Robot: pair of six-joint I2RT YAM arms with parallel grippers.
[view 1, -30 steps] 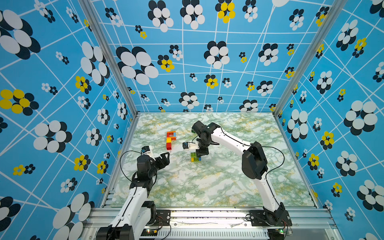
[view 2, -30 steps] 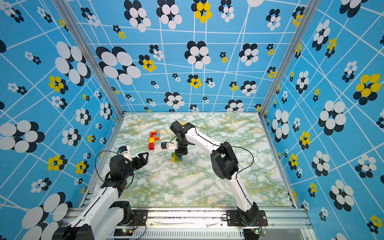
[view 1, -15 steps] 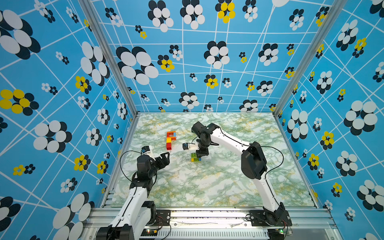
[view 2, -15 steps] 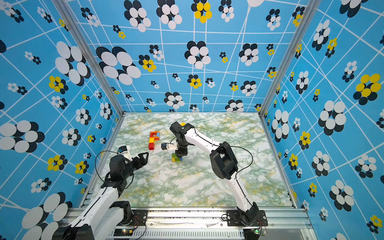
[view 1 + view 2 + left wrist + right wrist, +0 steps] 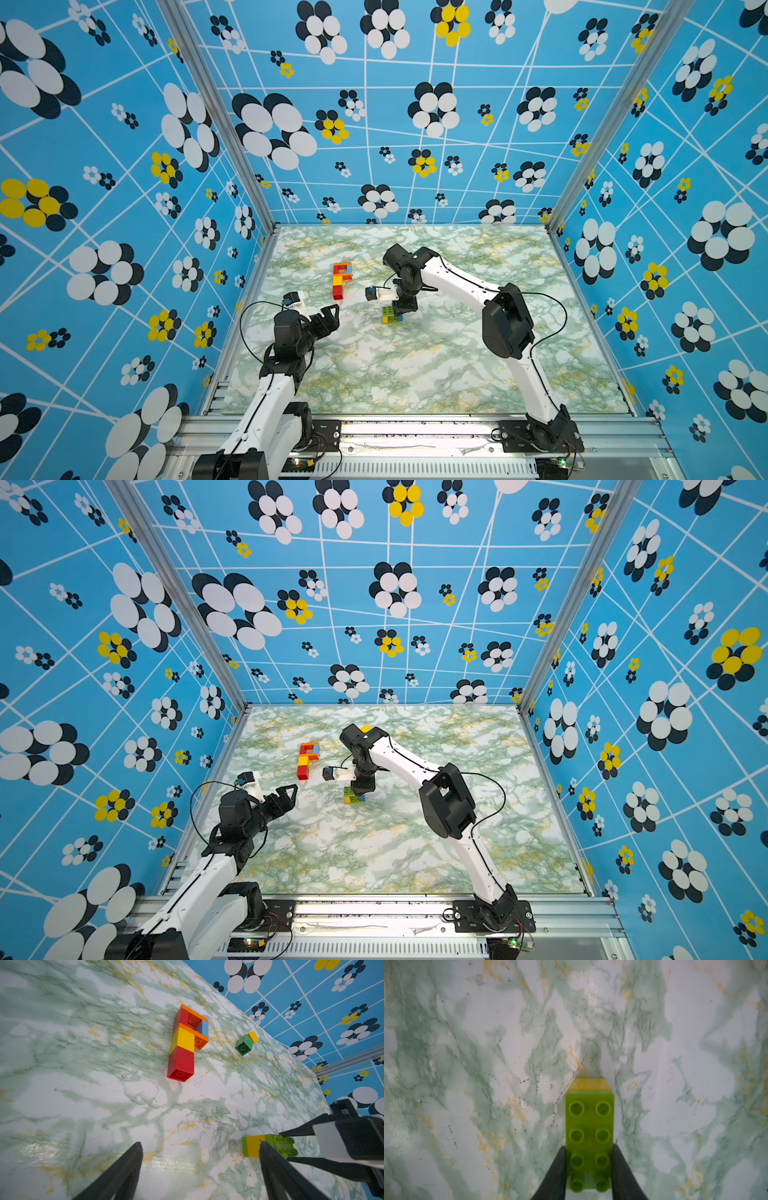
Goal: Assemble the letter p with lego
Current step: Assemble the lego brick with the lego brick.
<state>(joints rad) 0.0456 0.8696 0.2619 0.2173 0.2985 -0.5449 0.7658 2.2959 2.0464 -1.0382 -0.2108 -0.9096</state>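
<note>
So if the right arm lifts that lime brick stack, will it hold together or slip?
Probably lifts as one rigid piece: the lime brick stack looks pressed together. The right gripper pinches only one end, so it may pivot. The smooth plastic sides could slip.

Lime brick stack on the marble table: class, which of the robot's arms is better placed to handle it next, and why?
Right. The right gripper is shut on the lime brick, while the left gripper hangs open and empty, off to the side.

Lab test cell: patterned walls (image 5: 374,124), aluminium frame (image 5: 415,432)
</note>
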